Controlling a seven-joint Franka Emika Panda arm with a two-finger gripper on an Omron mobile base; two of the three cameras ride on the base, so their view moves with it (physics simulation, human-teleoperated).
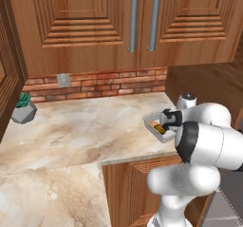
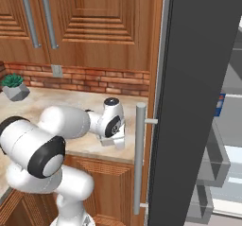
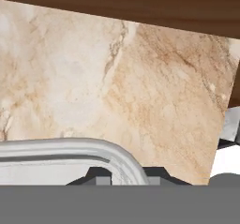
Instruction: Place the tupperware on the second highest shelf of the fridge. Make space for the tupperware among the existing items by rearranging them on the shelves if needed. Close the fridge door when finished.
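Tupperware [image 1: 155,126], a shallow grey rectangular container with yellow-orange food, sits near the right edge of the beige marble counter [image 1: 80,131]. I see the two-finger gripper [image 1: 167,121] clamped on its rounded rim [image 3: 93,148].

tupperware [image 1: 155,126] | grey, shallow, yellow-orange food | on marble counter [image 1: 80,131] near front-right corner

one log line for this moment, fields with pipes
phase: grasp | gripper: shut on tupperware rim | tupperware: on counter, near edge | fridge: door open
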